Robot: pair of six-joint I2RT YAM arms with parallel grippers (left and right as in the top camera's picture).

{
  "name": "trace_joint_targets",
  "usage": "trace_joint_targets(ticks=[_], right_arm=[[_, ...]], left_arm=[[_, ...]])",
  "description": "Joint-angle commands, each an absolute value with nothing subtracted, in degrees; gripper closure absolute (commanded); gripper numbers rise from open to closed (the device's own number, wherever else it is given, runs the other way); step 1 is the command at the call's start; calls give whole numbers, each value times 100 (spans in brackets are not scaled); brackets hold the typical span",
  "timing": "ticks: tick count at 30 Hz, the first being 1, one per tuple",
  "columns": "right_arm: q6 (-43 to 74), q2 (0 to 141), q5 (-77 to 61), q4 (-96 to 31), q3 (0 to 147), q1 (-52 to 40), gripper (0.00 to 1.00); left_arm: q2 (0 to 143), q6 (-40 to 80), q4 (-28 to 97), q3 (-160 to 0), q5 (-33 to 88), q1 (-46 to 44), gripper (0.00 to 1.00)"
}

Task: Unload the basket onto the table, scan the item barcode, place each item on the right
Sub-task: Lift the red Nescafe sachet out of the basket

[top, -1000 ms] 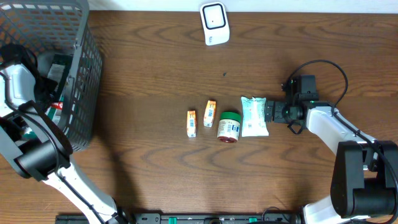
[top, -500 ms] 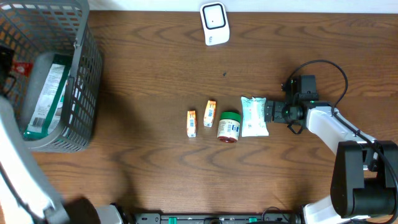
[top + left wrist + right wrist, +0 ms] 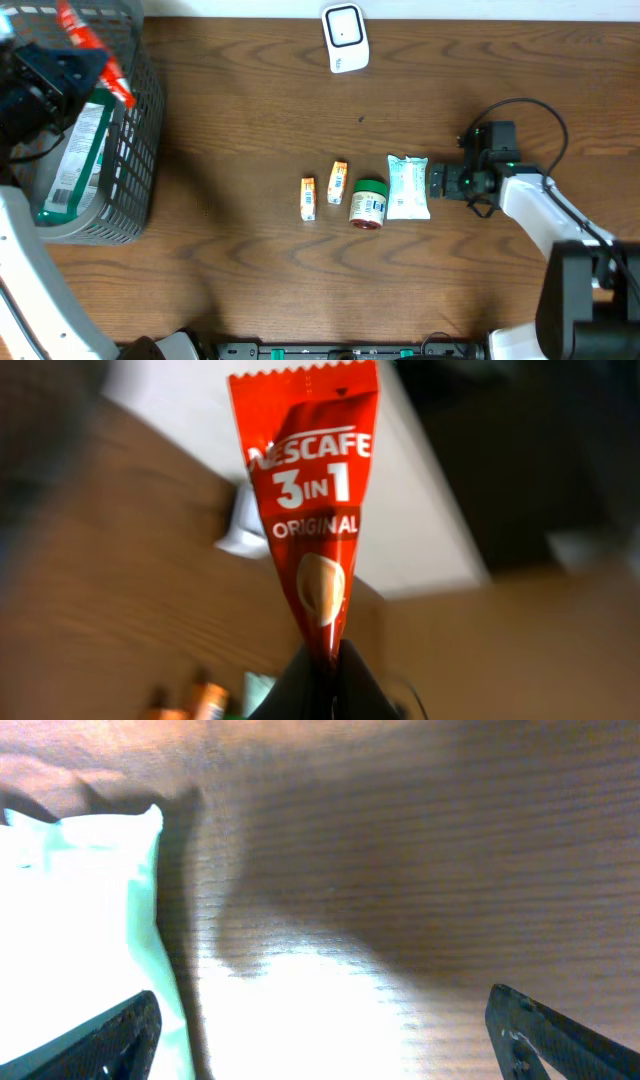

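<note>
Left tool: you had the Nescafe 3in1 sachet clenched.
Right tool: stood released, empty.
Remaining: your scanner pass.

A dark brown wood-grain table fills the view, light glaring off one patch.

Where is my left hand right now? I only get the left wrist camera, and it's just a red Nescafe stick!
Observer: Your left hand holds the red stick up over the grey basket, far left in the overhead view.
Kid: Anything in the basket?
Observer: A green and white packet lies inside.
Kid: What's the other hand doing?
Observer: The right hand is open, right beside the white pouch.
</note>
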State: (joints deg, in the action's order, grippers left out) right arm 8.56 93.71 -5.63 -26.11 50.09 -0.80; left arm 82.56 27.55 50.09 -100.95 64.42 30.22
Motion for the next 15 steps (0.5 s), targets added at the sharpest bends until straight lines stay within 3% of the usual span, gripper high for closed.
trace_joint_targets(ticks=[1, 3, 9, 15], right_arm=[[829, 8919, -631, -2729, 5078, -1, 1], [805, 8742, -631, -2823, 5078, -3, 1], [805, 8475, -709, -3011, 5078, -3, 1], [405, 8462, -2025, -3065, 5078, -1, 1]], left_arm=[[8427, 2421, 4812, -10084, 8379, 2812, 92], [8547, 2423, 4578, -10084, 8954, 2635, 93], [8844, 2512, 4525, -10075, 9015, 1870, 92], [9026, 2512, 4333, -10075, 9013, 972, 92]])
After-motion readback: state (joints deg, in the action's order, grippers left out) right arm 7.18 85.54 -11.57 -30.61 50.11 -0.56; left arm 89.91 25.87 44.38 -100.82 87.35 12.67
